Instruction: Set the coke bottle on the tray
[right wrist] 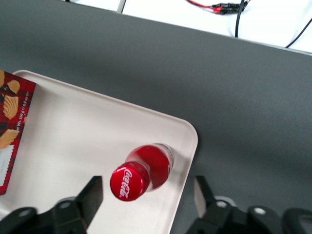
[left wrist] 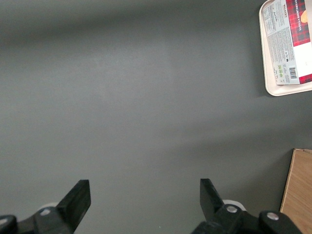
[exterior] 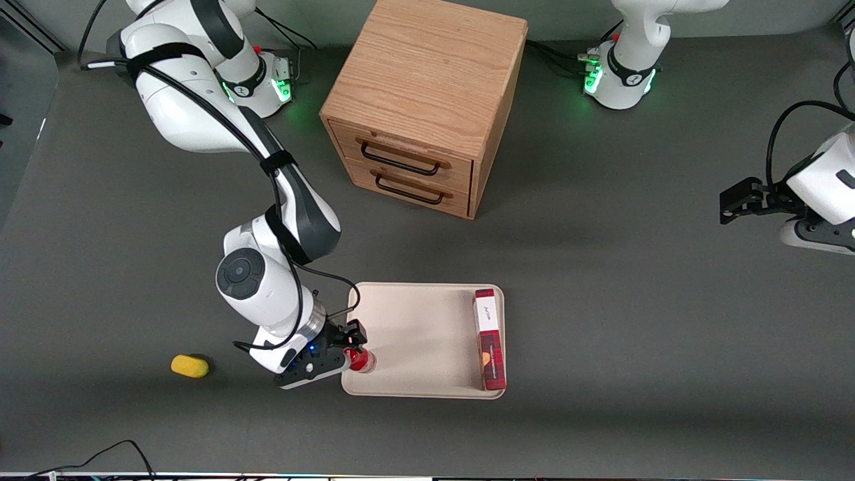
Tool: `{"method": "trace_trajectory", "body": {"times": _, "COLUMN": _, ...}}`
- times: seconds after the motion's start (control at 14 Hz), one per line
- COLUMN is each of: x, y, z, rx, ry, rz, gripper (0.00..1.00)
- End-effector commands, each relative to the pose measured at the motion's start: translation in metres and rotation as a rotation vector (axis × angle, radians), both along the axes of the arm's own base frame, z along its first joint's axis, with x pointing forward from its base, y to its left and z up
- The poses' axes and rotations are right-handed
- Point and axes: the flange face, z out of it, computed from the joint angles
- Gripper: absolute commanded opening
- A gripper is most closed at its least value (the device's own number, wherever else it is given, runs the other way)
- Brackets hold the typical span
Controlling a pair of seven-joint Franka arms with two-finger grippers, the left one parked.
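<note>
The bottle is standing upright in the tray corner, between the wide-open end effector fingers.

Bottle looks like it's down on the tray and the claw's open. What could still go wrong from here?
1. The bottle stands upright close to the tray corner rim; a small nudge could tip it onto the table.
2. The open claw has fingers on both sides of the bottle, so a sideways or tilted retreat may clip the cap and topple it. Lifting straight up seems safest.
3. The box stands on its narrow edge on the tray; a jolt might knock it over.
</note>
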Motion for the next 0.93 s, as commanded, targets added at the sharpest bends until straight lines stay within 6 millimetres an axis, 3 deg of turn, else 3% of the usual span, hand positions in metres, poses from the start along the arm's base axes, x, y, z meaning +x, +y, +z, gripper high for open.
{"method": "trace_trajectory", "body": {"times": 0.0, "x": -0.004, "y": -0.006, "z": 0.043, "rx": -0.010, "ry": 0.010, "rz": -0.011, "gripper": 1.00}}
{"method": "trace_trajectory", "body": {"times": 0.14, "x": -0.021, "y": -0.029, "z": 0.067, "rx": -0.054, "ry": 0.102, "rz": -0.030, "gripper": 1.00}}
{"method": "trace_trajectory", "body": {"times": 0.29, "x": -0.054, "y": -0.055, "z": 0.101, "rx": -0.074, "ry": 0.139, "rz": -0.096, "gripper": 1.00}}
{"method": "trace_trajectory", "body": {"times": 0.57, "x": -0.124, "y": -0.132, "z": 0.169, "rx": -0.128, "ry": 0.191, "rz": -0.184, "gripper": 1.00}}
{"method": "trace_trajectory", "body": {"times": 0.86, "x": -0.174, "y": -0.202, "z": 0.254, "rx": -0.133, "ry": 0.255, "rz": -0.283, "gripper": 1.00}}
